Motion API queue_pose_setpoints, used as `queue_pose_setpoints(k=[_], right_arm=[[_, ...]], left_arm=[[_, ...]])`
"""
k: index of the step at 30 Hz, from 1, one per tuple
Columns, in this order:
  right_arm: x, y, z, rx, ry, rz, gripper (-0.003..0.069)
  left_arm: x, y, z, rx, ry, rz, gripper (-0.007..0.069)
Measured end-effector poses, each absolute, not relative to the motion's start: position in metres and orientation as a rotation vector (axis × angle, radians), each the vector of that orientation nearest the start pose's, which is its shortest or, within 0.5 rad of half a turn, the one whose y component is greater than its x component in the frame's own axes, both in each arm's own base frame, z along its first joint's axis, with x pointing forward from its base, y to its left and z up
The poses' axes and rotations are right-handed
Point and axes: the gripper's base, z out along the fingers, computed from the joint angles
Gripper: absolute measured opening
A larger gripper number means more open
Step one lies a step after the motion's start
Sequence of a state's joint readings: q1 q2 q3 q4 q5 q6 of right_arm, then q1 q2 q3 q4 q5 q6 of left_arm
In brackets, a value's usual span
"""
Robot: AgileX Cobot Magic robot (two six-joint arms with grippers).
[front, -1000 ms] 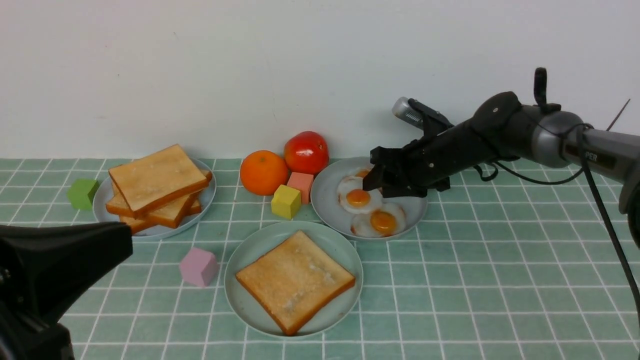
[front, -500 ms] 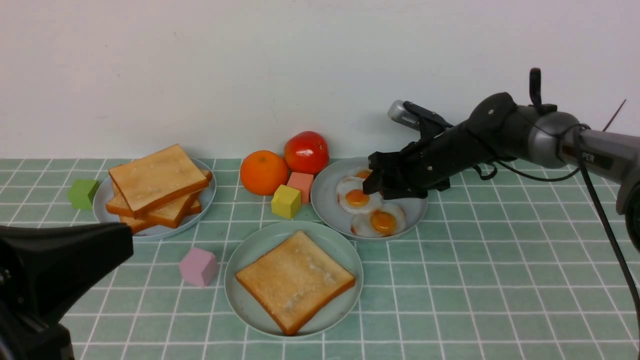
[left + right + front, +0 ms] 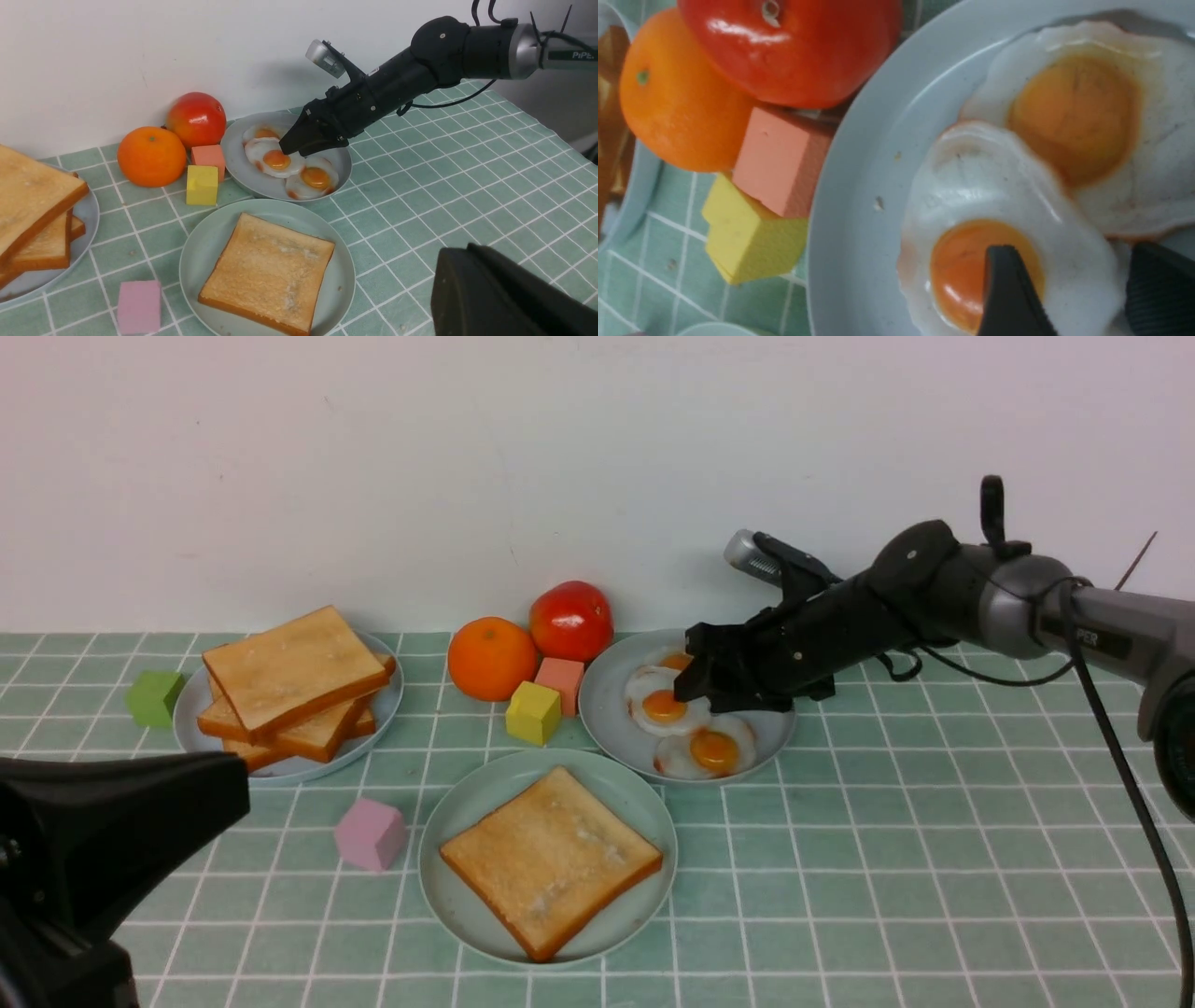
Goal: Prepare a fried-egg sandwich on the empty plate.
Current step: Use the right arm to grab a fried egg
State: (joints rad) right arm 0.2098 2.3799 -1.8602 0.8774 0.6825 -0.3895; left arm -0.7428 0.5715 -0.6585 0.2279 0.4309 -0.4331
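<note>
The pale mint-green plate (image 3: pixel 464 795) at front centre holds one golden toast slice (image 3: pixel 551 859); no stacked sandwich is in view. Three fried eggs lie on a grey-blue plate (image 3: pixel 605 714) behind it. My right gripper (image 3: pixel 695 679) is open and low over that plate. In the right wrist view (image 3: pixel 1073 261) its fingers straddle the white of the middle egg (image 3: pixel 994 186), with one fingertip (image 3: pixel 1004 280) over the yolk. My left gripper (image 3: pixel 233 784) hangs at the front left, shut and empty. In its own wrist view (image 3: pixel 451 256) it is to the right of the mint plate (image 3: pixel 196 247).
A stack of toast slices (image 3: pixel 289 681) sits on a grey-blue plate at the back left. An orange (image 3: pixel 492 657), a tomato (image 3: pixel 571 619), a salmon block (image 3: pixel 562 679) and a yellow block (image 3: pixel 533 711) crowd the egg plate's left. A pink block (image 3: pixel 371 833) and a green block (image 3: pixel 154 696) lie further left.
My right arm has sunk a little and the gripper is still over the middle egg. The left arm has not moved.
</note>
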Motion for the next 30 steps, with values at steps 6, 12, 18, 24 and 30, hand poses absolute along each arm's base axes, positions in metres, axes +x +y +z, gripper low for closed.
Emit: queue_pose_setpoints(k=[6,12,18,24,30], right_arm=[[0.496,0.151,0.142,-0.018,2.522,0.881,0.0351],[0.495,0.152,0.140,-0.029,2.537,0.892,0.0183],[0.494,0.153,0.151,-0.022,2.515,0.907,0.0046],[0.487,0.153,0.183,-0.099,2.491,0.917,0.0038],[0.471,0.151,0.240,-0.215,2.420,0.904,0.0031]], left_arm=[[0.090,-0.071,0.351,0.408,1.813,-0.597,-0.0013],[0.090,-0.071,0.351,0.408,1.813,-0.597,-0.0011],[0.090,-0.071,0.351,0.411,1.813,-0.591,-0.0010],[0.091,-0.067,0.346,0.432,1.859,-0.511,-0.0011],[0.092,-0.061,0.340,0.417,1.921,-0.425,-0.0005]])
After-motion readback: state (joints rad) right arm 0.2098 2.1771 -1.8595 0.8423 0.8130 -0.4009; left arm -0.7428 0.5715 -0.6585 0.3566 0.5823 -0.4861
